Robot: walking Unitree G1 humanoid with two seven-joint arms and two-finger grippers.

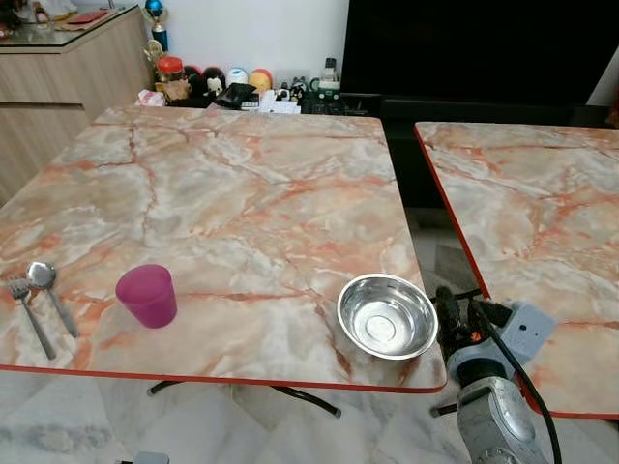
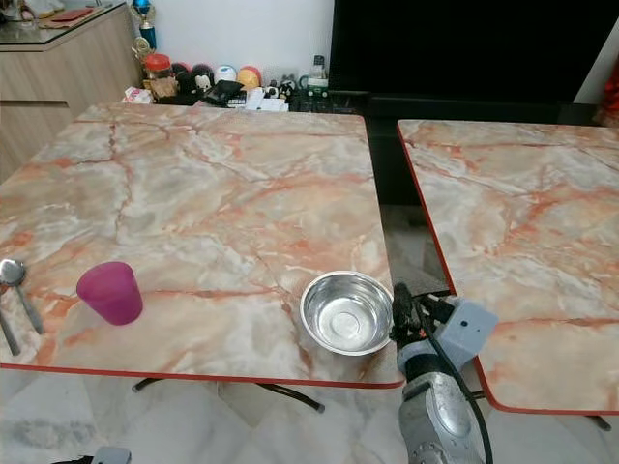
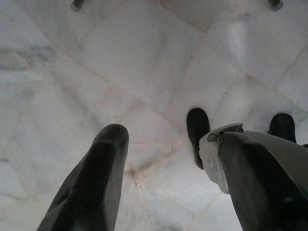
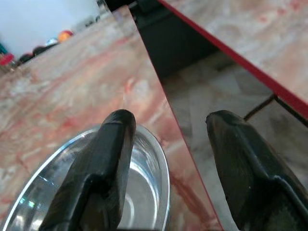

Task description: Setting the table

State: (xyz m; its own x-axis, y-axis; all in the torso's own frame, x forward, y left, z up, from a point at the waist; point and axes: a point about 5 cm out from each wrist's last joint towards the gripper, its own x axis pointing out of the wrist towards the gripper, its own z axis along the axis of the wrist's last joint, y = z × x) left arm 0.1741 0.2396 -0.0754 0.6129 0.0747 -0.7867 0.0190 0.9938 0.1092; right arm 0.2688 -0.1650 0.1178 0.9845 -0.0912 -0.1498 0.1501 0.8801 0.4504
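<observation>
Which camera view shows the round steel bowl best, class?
The left eye view: the round steel bowl sits whole near the marble table's front edge. The right eye view shows it whole too; the right wrist view has just part of its rim, behind the open right tool.

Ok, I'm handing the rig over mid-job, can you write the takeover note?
Right end effector: open, at the near right corner of the left table, one finger over the rim of the steel bowl, the other off the table's edge. Nothing gripped.
Left end effector: open, idle, hanging low over the floor.
On the table, along the near edge: fork and spoon side by side at the far left, pink cup upright beside them, bowl upright and empty at the right.
Left to do: bowl probably still needs positioning; the right table looks bare.
</observation>
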